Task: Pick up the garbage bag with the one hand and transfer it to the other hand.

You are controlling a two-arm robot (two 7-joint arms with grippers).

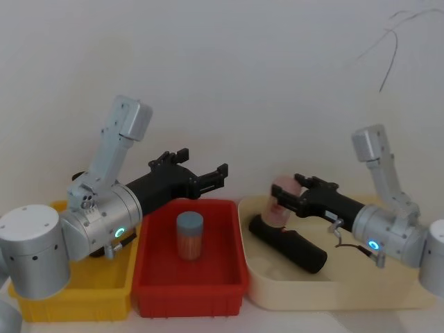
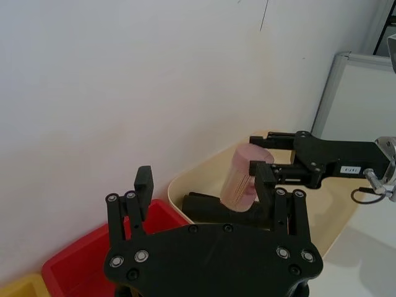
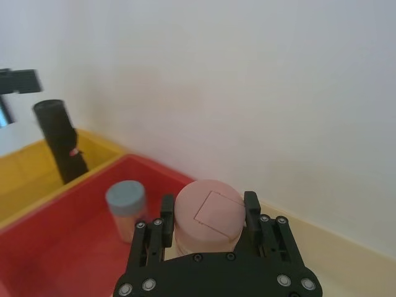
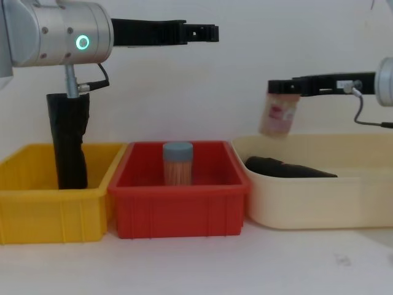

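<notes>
The garbage bag [image 1: 288, 243], a soft black roll tapering at one end, lies on the floor of the cream tray [image 1: 333, 295]; it also shows in the chest view [image 4: 288, 167] and the left wrist view [image 2: 213, 207]. Above the bag's left end hangs my right gripper [image 1: 286, 193], on the arm with the blue ring light, shut on a pink-lidded jar [image 3: 207, 213] that is tilted in the air [image 4: 277, 115]. My left gripper [image 1: 205, 166], on the green-ringed arm, stands open and empty high above the red bin [image 1: 229, 277], pointing toward the right gripper.
A blue-lidded jar [image 1: 189, 236] stands upright in the red bin. A straighter black roll [image 4: 67, 147] stands on end in the yellow bin [image 4: 37, 209] at the left. A white wall runs close behind all three containers.
</notes>
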